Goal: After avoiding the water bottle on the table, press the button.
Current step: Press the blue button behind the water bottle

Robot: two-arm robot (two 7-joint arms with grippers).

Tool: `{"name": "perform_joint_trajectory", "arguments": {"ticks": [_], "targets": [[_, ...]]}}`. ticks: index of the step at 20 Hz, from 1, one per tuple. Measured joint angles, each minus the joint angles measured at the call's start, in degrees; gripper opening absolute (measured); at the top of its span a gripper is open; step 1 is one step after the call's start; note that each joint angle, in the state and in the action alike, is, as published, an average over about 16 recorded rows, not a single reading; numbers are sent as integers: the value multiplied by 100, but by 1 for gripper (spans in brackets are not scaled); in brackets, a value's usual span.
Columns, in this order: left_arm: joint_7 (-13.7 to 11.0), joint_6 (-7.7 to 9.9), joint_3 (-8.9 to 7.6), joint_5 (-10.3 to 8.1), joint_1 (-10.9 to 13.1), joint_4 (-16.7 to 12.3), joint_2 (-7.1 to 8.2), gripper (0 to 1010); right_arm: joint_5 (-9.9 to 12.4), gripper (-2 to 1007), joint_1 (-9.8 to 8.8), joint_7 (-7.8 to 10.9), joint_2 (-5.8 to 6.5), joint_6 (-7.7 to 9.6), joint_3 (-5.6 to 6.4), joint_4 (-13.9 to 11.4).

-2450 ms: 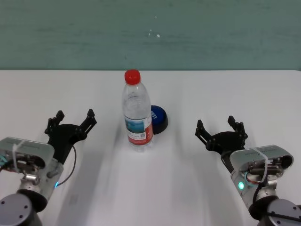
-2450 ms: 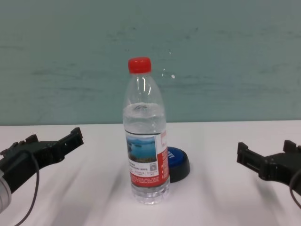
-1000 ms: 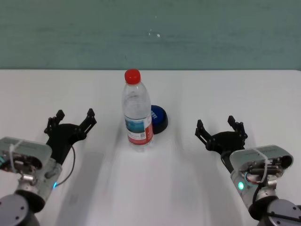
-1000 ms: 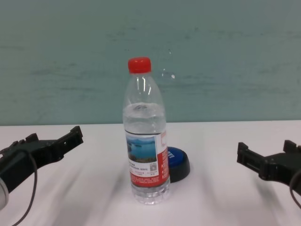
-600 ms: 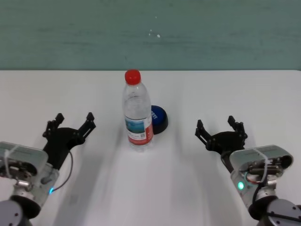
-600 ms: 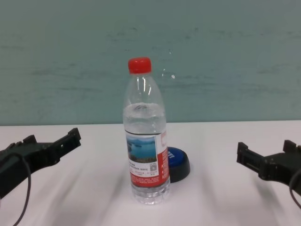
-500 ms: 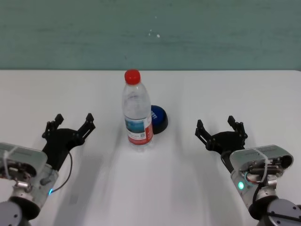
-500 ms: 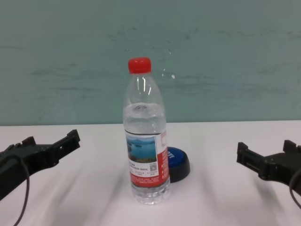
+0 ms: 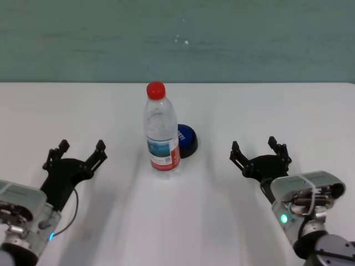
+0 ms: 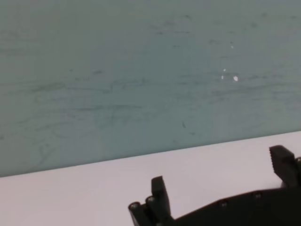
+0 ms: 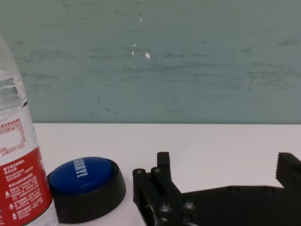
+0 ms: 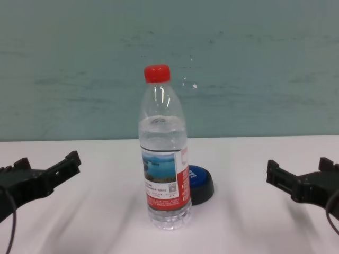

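The water bottle (image 9: 162, 130), clear with a red cap and a red-and-white label, stands upright at the middle of the white table (image 9: 266, 105). The blue-domed button (image 9: 187, 139) on its black base sits just behind and to the right of the bottle, partly hidden by it. The bottle (image 12: 163, 159) and button (image 12: 200, 182) also show in the chest view, and the button (image 11: 87, 181) in the right wrist view. My left gripper (image 9: 75, 152) is open and empty, well left of the bottle. My right gripper (image 9: 259, 148) is open and empty, right of the button.
A teal wall (image 9: 177, 39) runs along the table's far edge. Bare tabletop lies between my left gripper and the bottle, between my right gripper and the button, and behind the button.
My left gripper has drawn back toward me and to the left, away from the bottle. The right arm, bottle and button have not moved.
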Motion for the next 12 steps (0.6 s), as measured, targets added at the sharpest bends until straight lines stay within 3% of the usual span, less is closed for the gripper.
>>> {"name": "perform_joint_trajectory", "arguments": {"ticks": [12], "targets": [[-304, -199, -130, -146, 500, -439, 198, 1010, 0, 1004, 0, 0, 0, 0, 0, 0]]}}
